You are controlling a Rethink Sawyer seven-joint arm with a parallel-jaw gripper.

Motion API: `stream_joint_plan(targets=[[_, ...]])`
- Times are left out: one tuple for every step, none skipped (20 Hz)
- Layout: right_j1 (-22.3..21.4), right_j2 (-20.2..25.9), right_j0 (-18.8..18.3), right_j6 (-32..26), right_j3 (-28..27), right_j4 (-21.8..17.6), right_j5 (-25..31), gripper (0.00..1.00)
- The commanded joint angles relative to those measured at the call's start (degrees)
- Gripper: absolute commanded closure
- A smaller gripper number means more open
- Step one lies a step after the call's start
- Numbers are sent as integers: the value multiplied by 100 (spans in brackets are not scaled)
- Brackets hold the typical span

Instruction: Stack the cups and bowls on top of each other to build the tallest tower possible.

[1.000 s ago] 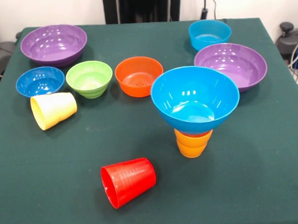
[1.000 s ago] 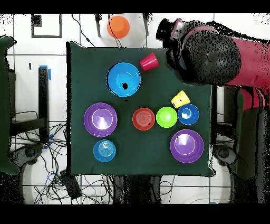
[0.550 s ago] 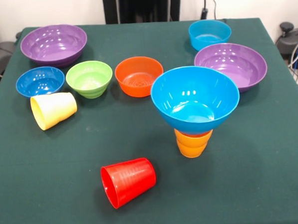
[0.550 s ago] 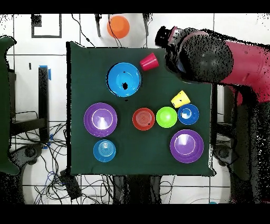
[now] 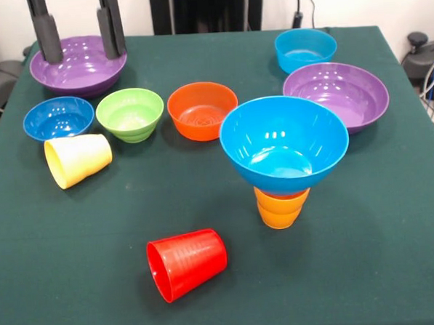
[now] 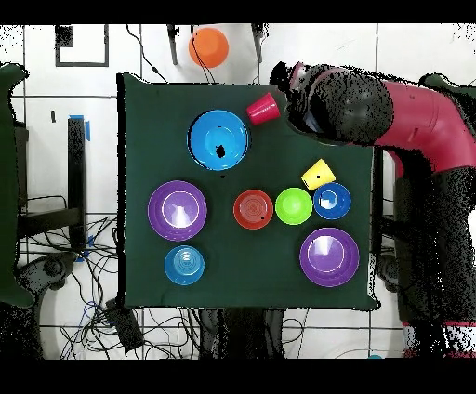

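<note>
The tower is a large blue bowl [image 5: 283,141] sitting upright on an upright orange cup [image 5: 281,208]. A red cup [image 5: 187,263] lies on its side at the front. Further left, a yellow cup [image 5: 78,159] also lies on its side. Standing alone are a dark blue bowl [image 5: 58,118], a green bowl [image 5: 130,114], an orange bowl [image 5: 202,110], a cyan bowl [image 5: 305,49] and two purple bowls [image 5: 81,68] [image 5: 336,94]. My gripper [image 5: 79,31] hangs open high up, holding nothing. From overhead, the arm [image 6: 349,93] hides it, near the red cup [image 6: 262,109].
The green cloth table [image 5: 368,271] ends close behind the purple and cyan bowls. Overhead, an orange round object [image 6: 209,45] sits off the table beyond its edge, and cables lie on the floor around it.
The gripper's two fingers have come into the front view at the top left. Overhead, the arm has shifted slightly. No cup or bowl has moved.
</note>
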Motion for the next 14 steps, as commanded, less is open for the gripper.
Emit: stream_joint_plan(targets=[[385,-143,88,-960,131,-517,439,0],[369,-148,92,-939,154,-517,428,0],[354,-153,95,-918,176,-516,417,0],[317,-164,104,-893,196,-518,410,0],[295,-163,104,-886,208,-509,423,0],[288,-157,100,-889,210,-493,450,0],[292,-149,97,-895,209,-485,459,0],[305,-143,94,-897,203,-477,474,0],[287,-137,88,-898,215,-461,499,0],[269,-130,82,-898,228,-445,524,0],[240,-119,72,-910,239,-428,554,0],[168,-120,67,-928,243,-410,634,0],[139,-122,58,-933,260,-407,655,0],[134,-121,58,-939,242,-408,674,0]])
